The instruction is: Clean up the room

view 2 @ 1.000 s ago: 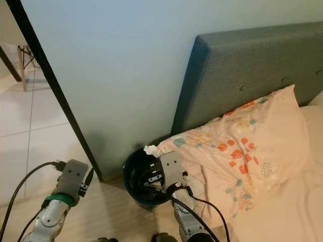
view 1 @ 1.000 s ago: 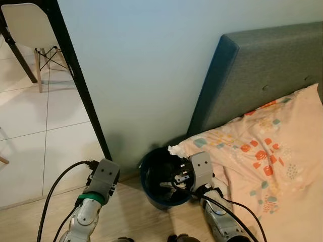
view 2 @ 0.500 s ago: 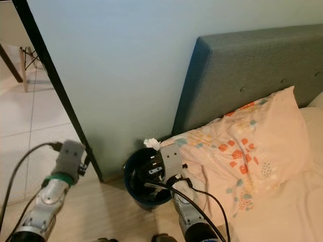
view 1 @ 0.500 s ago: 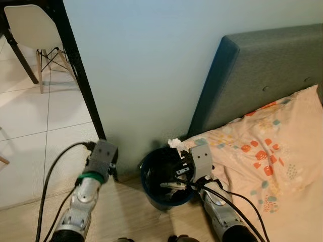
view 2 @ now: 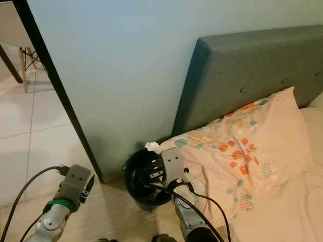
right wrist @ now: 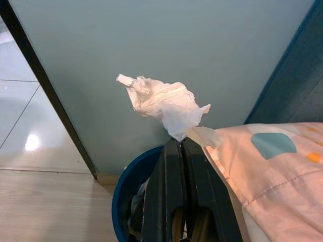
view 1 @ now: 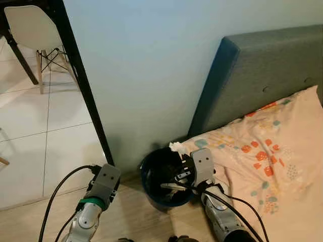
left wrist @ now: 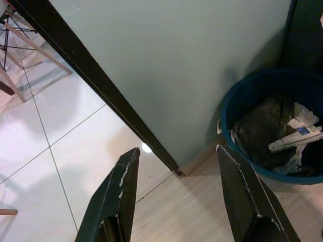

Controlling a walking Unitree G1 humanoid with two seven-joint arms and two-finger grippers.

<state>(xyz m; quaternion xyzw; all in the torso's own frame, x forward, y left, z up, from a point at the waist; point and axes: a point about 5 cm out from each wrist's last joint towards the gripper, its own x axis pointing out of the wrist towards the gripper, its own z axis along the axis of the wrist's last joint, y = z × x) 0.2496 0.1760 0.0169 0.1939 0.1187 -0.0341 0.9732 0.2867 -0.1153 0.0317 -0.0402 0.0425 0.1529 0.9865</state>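
Observation:
A crumpled white tissue (right wrist: pixel 166 104) is pinched at the tips of my right gripper (right wrist: pixel 181 142), which is shut on it. In the left eye view the tissue (view 1: pixel 176 146) hangs over the far rim of a dark blue waste bin (view 1: pixel 149 190) on the wooden floor, between the wall and the bed. The bin (left wrist: pixel 237 101) holds a dark liner with white scraps inside. My left gripper (left wrist: pixel 176 151) is open, low over the floor to the left of the bin, with nothing between its fingers.
A peach pillow (view 1: pixel 262 151) with orange and teal shapes lies right of the bin against a grey headboard (view 1: pixel 252 70). A black door frame (view 1: pixel 83 85) stands left of the pale wall. Behind it are white tiles and a white chair (view 1: pixel 30 25).
My left arm, raised near the door frame half a second ago, has dropped back low. The right gripper holds the tissue over the bin, slightly higher than one second ago.

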